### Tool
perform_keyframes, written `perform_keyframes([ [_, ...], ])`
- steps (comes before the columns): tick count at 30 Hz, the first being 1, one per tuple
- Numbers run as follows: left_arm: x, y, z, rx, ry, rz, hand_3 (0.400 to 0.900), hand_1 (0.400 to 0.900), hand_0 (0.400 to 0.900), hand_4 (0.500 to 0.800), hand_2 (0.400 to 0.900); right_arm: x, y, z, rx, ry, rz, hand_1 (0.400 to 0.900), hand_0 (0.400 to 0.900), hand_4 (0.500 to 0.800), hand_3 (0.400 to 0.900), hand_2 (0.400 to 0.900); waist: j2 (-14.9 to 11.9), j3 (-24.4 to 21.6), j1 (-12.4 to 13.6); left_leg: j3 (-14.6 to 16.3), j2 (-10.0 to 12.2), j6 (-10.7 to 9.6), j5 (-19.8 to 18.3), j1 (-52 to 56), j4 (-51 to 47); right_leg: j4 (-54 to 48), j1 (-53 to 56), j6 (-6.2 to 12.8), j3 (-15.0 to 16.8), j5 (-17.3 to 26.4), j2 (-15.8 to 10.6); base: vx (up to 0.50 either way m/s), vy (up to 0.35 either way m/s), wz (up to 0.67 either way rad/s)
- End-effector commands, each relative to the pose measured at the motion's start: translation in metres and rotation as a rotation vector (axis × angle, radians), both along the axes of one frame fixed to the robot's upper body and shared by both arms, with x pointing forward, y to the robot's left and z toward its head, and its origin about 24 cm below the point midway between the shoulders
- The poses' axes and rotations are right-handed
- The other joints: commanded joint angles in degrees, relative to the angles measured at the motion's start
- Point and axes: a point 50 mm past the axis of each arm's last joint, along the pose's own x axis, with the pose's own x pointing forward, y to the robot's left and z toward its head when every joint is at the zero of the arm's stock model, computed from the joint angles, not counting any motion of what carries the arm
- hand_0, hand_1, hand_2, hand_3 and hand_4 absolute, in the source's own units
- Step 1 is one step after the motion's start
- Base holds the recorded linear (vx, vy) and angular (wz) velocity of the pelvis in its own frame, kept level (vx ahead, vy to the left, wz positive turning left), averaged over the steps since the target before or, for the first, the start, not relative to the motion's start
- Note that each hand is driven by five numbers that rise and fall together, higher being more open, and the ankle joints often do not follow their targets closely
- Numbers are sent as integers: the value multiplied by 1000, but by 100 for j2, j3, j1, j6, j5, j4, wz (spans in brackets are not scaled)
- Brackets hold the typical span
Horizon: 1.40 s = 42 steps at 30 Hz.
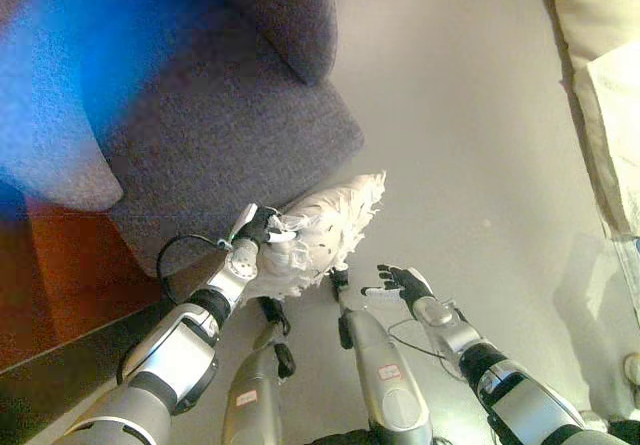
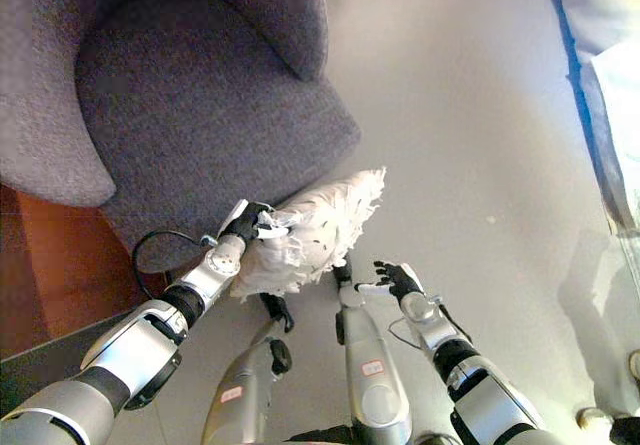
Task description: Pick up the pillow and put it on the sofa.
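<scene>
The left hand has its fingers curled into the near edge of the pillow, gripping the white fringed fabric. The pillow still rests on the floor, its bulk extending away from the fingers toward the front corner of the sofa. Gripped at 1 edge only, the cover bunches at the fingers.

The right hand is held apart from the pillow, beyond its lower edge, fingers spread and relaxed, holding nothing. It is not positioned to support the underside.

The sofa seat lies just beyond the left fingertips, so the remaining move is likely a short lift and forward placement.
</scene>
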Motion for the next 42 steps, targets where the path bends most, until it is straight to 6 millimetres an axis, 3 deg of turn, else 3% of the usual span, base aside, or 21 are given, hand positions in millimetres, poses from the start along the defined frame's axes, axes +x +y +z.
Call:
perform_keyframes([
  [1,12,-25,37,-110,-203,-113,400,400,400,500,400,-35,-33,-24,-13,111,-75,900,900,800,900,900,109,-78,175,-278,310,-332,-483,-32,705,387,187,598,-52,-578,-365,102,54,12],
  [8,-2,-28,20,-135,-143,-167,400,400,400,500,400,-88,-50,-53,-11,278,-112,900,900,800,900,900,214,-742,241,-323,187,-277,-475,575,302,97,874,626,-86,-653,-346,114,46,10],
  [12,-7,-32,22,-189,-139,-201,400,400,400,500,400,-115,-55,-65,-5,358,-128,900,900,800,900,900,294,-1107,305,-357,120,-268,-474,930,78,-89,1283,649,-158,-700,-343,120,51,12],
  [17,-9,-33,34,-260,-167,-233,400,400,400,500,400,-136,-56,-74,6,421,-142,900,900,800,900,900,373,-1490,388,-427,70,-240,-494,1218,-71,-193,1613,634,-251,-772,-326,110,58,8],
  [25,-4,-26,65,-295,-206,-262,400,400,400,500,400,-156,-54,-81,-9,504,-115,900,900,800,900,900,422,-2042,565,-569,43,-188,-556,1533,-148,-239,2050,594,-381,-940,-307,106,29,6],
  [32,10,-18,119,-382,-280,-214,400,400,400,500,400,-159,-57,-82,-14,533,-110,900,900,800,900,900,452,-2336,640,-666,29,-180,-565,1715,-237,-278,2298,591,-471,-1028,-294,99,5,6],
  [37,19,12,156,-503,-379,-45,400,400,400,500,400,-170,-59,-84,-11,570,-119,900,900,800,900,900,486,-2478,652,-706,-3,-161,-604,1804,-243,-296,2412,581,-501,-1078,-285,84,-3,2],
  [42,20,55,172,-568,-463,164,400,400,400,500,400,-189,-66,-88,-16,635,-140,900,900,800,900,900,525,-2594,672,-792,-53,-145,-627,1851,-260,-318,2498,557,-500,-1126,-262,81,5,4],
])
